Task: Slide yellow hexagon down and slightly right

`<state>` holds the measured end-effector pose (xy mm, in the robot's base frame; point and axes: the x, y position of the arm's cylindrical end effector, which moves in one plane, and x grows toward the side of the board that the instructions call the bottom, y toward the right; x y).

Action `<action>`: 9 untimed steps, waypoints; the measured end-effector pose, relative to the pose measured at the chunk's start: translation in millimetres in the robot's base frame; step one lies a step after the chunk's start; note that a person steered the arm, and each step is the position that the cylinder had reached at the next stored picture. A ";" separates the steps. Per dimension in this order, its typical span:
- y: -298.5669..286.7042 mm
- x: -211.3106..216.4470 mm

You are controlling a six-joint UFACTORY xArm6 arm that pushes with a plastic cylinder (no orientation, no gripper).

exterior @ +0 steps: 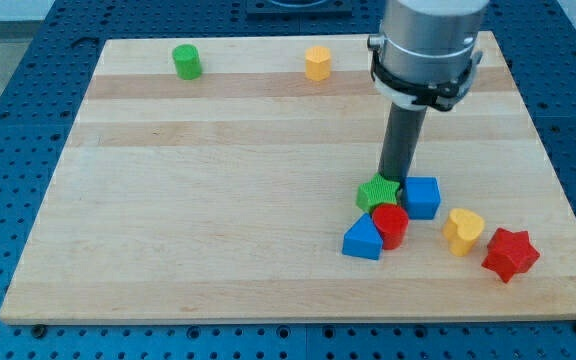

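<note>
The yellow hexagon [317, 63] stands near the view's top edge of the wooden board [188, 200], a little right of centre. My tip [396, 180] is far below it and to its right. The tip rests at the top of a cluster of blocks, touching or just above the green block [376, 193] and next to the blue cube [422, 196]. The rod rises from there to the silver arm body [426, 45].
A green cylinder [186, 62] stands at the view's top left. In the cluster, a red cylinder [390, 225] and a blue block [363, 240] lie below the green block. A yellow heart [463, 230] and a red star [510, 253] lie at the lower right.
</note>
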<state>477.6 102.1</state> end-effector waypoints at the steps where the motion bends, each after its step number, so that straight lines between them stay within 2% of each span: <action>1: 2.3 -22.9; 2: 19.9 -55.0; 3: 26.1 -62.7; 4: 26.1 -98.6; 5: 26.0 -176.7; 6: 24.5 -235.0; 7: -34.1 -253.5; 8: -102.6 -239.9; 9: -105.5 -196.3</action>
<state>281.2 -3.4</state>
